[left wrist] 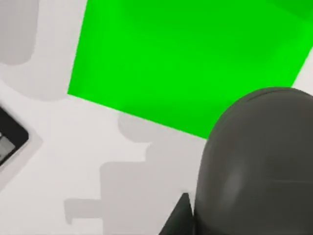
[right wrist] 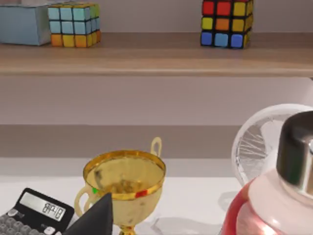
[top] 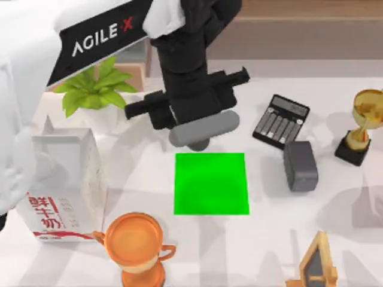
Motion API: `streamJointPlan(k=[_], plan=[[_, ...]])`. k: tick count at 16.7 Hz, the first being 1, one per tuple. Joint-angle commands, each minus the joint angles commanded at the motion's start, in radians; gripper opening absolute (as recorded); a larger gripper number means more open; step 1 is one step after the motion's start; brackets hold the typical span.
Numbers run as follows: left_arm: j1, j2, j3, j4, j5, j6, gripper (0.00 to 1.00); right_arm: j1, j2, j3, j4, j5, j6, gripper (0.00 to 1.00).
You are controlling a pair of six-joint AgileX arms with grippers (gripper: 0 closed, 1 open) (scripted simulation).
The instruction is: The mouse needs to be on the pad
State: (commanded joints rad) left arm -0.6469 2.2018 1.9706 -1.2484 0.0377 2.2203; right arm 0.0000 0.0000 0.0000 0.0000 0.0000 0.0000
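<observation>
Your left gripper (top: 187, 106) hangs above the table at the pad's far edge, near the middle. The black wrist body covers its fingers from above, and the wrist view catches just one dark tip beside the grey rounded mouse. It is clenched, and the mouse can be seen in its grasp.

The pad (top: 210, 183) lies bare just below it. Another grey object sits on the table to the right of the pad, apart from it, with a strip of white table between them. So the job is under way.

The trouble starts around the mouse. The calculator (top: 280, 120) lies just beside the other grey object's far end, perhaps touching. The mouse is smooth and rounded, so an off-centre squeeze could let it squirt out or twist.

Further right stands the gold cup (top: 362, 122), tall and narrow-based. A wide sweep across could tip it.

The left arm also has to set the mouse down on the pad. A low carry may drag the mouse over the edge and ruck or shift the mat.

The right gripper (right wrist: 95, 215) sits parked by the cup, and I cannot tell how its fingers stand.
</observation>
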Motion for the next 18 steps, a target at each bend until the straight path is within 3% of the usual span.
streamJointPlan(k=[5, 10, 18], plan=[[-0.084, 0.088, 0.03, -0.036, -0.01, 0.2, 0.0, 0.0, 0.0, 0.0, 0.0, 0.0, 0.0, 1.0], [-0.09, 0.095, 0.032, -0.039, -0.011, 0.214, 0.0, 0.0, 0.0, 0.0, 0.0, 0.0, 0.0, 1.0], [0.0, 0.092, 0.007, -0.007, 0.001, 0.272, 0.0, 0.0, 0.0, 0.0, 0.0, 0.0, 0.0, 1.0]])
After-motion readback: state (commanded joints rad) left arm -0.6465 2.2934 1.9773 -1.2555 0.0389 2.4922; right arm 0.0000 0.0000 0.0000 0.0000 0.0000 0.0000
